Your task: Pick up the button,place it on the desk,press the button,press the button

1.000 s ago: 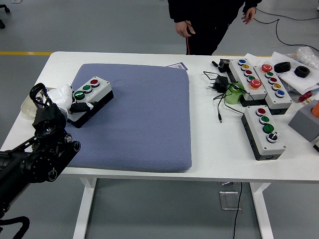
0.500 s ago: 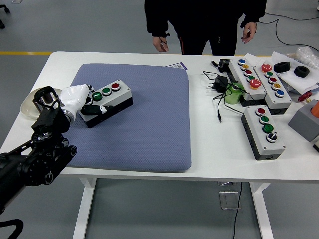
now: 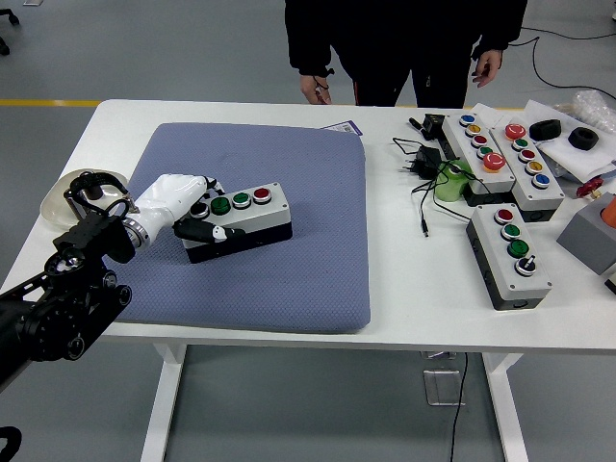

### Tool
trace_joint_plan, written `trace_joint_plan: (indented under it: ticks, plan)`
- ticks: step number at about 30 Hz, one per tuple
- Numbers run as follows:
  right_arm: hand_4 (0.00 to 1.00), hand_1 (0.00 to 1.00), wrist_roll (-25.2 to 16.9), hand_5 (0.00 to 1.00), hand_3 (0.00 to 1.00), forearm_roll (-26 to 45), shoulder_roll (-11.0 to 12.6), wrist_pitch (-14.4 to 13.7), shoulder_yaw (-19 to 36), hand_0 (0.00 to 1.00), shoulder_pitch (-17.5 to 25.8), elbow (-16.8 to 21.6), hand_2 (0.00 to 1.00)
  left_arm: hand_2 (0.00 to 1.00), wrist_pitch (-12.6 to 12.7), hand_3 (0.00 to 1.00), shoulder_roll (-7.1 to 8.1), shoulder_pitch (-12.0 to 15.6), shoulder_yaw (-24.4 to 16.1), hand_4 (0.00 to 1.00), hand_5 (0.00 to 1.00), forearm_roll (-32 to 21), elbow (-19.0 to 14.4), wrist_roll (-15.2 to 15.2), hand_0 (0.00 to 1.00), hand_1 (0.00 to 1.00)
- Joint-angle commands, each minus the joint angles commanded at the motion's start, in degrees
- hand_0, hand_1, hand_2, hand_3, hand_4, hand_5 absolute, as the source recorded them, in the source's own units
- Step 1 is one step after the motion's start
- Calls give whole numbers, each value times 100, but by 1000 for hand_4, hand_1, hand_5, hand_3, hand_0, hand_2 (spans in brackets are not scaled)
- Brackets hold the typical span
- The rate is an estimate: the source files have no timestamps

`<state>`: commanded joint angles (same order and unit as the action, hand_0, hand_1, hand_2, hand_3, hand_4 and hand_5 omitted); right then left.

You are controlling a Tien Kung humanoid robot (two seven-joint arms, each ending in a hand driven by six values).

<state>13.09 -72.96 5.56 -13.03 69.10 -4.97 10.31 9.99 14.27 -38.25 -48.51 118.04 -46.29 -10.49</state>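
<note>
— On the blue pad (image 3: 289, 250), what is seen?

— A button box (image 3: 238, 222) with a grey top and black base is seen lying on the left half of the pad, with two green buttons and one red in a row on top. Its left end is gripped by the left hand (image 3: 181, 207), whose black fingers (image 3: 199, 232) are wrapped closed around that end, one along the front side.

— And the counter (image 3: 404, 298)?

— Three more button boxes (image 3: 505, 192) are set on the right side of the white counter, beside a black adapter with cables (image 3: 423, 173). A pale dish (image 3: 60, 200) is partly hidden behind the left arm near the counter's left edge.

— Is anyone else seen?

— A person in dark clothing (image 3: 404, 48) is seen standing at the far side, both hands hanging free of the counter.
</note>
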Motion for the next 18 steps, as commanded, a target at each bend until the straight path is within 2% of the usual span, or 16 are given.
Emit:
trace_joint_plan:
  ticks: [7,13,18]
  plan:
    - [182,705,9,137,584,-23,-2,-3,7,751,25,0,715,336,395,336,158,68,206,675,252,-120,-369,-603,50,197]
    - [182,704,13,137,584,-25,-1,-4,1,751,41,0,715,335,694,336,245,67,452,671,268,-197,-432,-784,50,194]
    - [182,705,14,136,584,-15,-2,-3,-12,751,47,0,715,337,803,336,261,14,622,673,286,-93,-367,-835,53,192]
